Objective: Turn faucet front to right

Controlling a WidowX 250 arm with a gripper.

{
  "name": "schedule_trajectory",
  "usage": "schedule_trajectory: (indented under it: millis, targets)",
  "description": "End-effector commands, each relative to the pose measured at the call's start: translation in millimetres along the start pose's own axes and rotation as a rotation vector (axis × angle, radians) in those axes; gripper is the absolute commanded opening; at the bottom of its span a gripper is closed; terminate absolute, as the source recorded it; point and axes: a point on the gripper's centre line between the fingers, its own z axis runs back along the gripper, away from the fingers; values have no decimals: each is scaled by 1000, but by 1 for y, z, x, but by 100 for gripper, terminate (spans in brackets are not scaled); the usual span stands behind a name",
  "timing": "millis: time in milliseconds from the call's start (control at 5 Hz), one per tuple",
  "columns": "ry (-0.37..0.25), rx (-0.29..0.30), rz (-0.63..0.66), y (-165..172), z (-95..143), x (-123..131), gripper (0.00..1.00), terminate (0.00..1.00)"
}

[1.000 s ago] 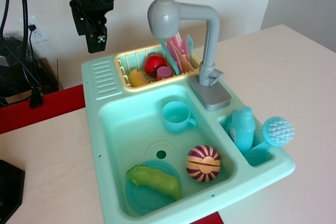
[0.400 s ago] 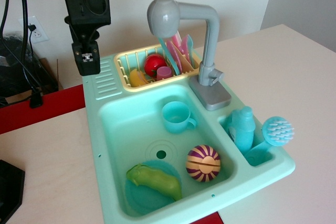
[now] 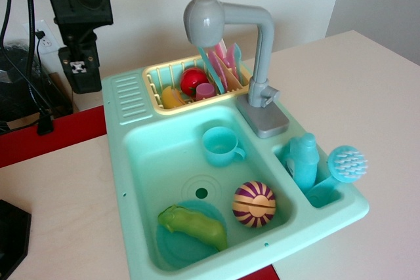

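Faucet (image 3: 252, 50) of smooth grey plastic stands on a square base at the far right rim of the sink, its upright post bending into a horizontal arm that reaches left to a rounded, bulbous head over the yellow rack.

At the far left, the claw (image 3: 80, 77) hangs from a boxy black arm, beyond the sink's far left corner and well apart from the faucet. It holds and touches nothing; whether its tips are apart or together cannot be told from this angle.

The sink (image 3: 121, 162) is a glossy mint-green plastic moulding on a pale wood-grain counter (image 3: 52, 208), with a ribbed patch at its far left corner. In its near left part lies a blue plate (image 3: 172, 244) with a lumpy green vegetable (image 3: 193, 225) on it. Right of that rests a ball (image 3: 254, 204) striped purple and yellow. Farther back sits an upright teal cup (image 3: 220, 145) with a handle.

The slatted yellow rack (image 3: 157, 73) in the far section holds a red round piece (image 3: 193, 81), a small pink cup (image 3: 205, 90), and pink and teal plates (image 3: 223, 67) standing on edge.

In the small right compartment stand a teal bottle (image 3: 304, 160) and, just beside it, a bristled round brush (image 3: 346, 163).
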Motion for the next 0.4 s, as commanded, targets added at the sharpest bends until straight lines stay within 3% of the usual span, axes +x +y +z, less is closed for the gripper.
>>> schedule_trajectory:
  millis: [0, 200]
  targets:
    - [-40, 36, -6, 0, 8, -22, 100, 0]
    - [-28, 47, 0, -1, 4, -27, 100, 100]
